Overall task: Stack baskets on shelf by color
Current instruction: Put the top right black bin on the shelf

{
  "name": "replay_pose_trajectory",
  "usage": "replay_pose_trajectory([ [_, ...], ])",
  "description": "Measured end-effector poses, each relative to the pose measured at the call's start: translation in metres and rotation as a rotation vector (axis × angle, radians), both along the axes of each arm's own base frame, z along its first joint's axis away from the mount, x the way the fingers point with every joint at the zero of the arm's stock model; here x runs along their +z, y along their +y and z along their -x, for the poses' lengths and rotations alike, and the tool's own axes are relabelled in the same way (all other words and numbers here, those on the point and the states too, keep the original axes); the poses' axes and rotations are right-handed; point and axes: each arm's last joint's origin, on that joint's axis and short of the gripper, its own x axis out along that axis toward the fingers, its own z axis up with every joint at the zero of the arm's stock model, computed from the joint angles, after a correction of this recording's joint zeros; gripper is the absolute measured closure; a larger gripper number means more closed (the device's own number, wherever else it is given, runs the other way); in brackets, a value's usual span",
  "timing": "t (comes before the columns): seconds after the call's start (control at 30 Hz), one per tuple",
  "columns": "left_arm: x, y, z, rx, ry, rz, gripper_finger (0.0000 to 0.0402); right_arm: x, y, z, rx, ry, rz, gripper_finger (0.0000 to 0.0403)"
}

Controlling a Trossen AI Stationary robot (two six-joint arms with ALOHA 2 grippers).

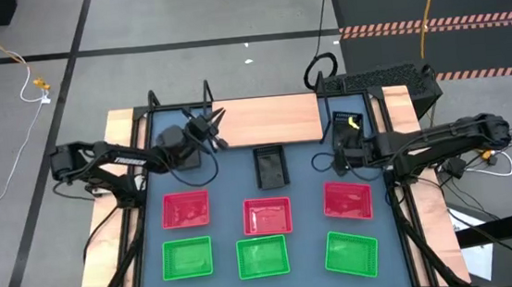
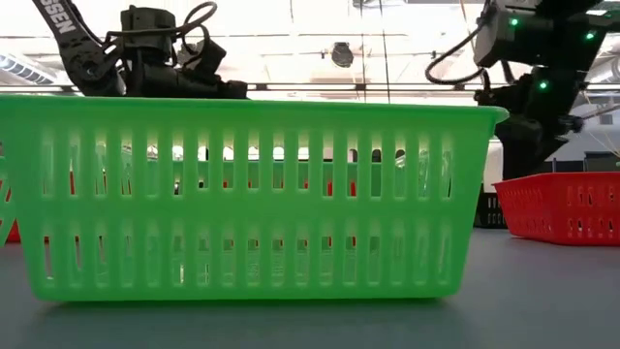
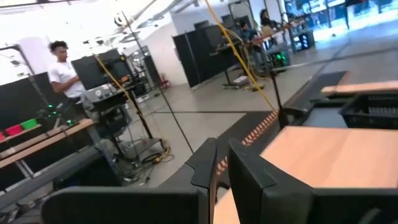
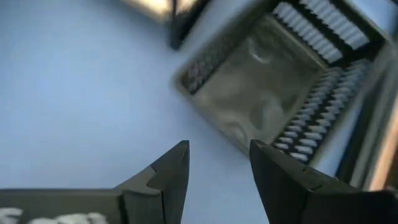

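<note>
Along the counter's near edge three green baskets (image 1: 188, 258) sit in a row, and just behind them three red baskets (image 1: 186, 210) form a second row, each with a strip of bare blue-grey counter (image 1: 305, 176) around it. Toward the middle, a single black basket (image 1: 270, 166) lies apart from the rest, with open surface on both sides. Across the far edge runs the shelf (image 1: 263, 120), its tan board bare along most of its length; another black basket (image 1: 345, 124) rests by the shelf's right end. Left end effector (image 1: 215, 128) hangs above the shelf's left part, fingers (image 3: 208, 165) nearly pressed together with only a thin slit between them and nothing pinched. Right end effector (image 1: 340, 147) hovers over the counter near the far right corner, just beside that black basket, its fingers (image 4: 171, 168) spread and empty, the basket's open mouth lying ahead of them. Between the two arms, the middle black basket stands at the counter's centre, just before the shelf's front edge.
</note>
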Motion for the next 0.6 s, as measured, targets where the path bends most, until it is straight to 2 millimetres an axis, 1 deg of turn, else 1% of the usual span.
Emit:
replay_pose_trajectory([
  [0.2, 0.001, 0.002, 0.001, 0.000, -0.056, 0.044, 0.0360, -0.003, -0.015, -0.013, 0.178, 0.058, 0.027, 0.0216],
  [0.37, 0.003, 0.001, 0.000, -0.067, -0.094, 0.064, 0.0360, -0.010, -0.029, -0.013, 0.239, 0.167, -0.023, 0.0198],
  [0.47, 0.004, 0.001, 0.000, -0.086, -0.096, 0.057, 0.0360, -0.014, -0.036, -0.015, 0.275, 0.174, -0.074, 0.0200],
  [0.6, 0.004, 0.001, 0.000, -0.086, -0.096, 0.048, 0.0360, -0.018, -0.041, -0.021, 0.360, 0.164, -0.124, 0.0213],
])
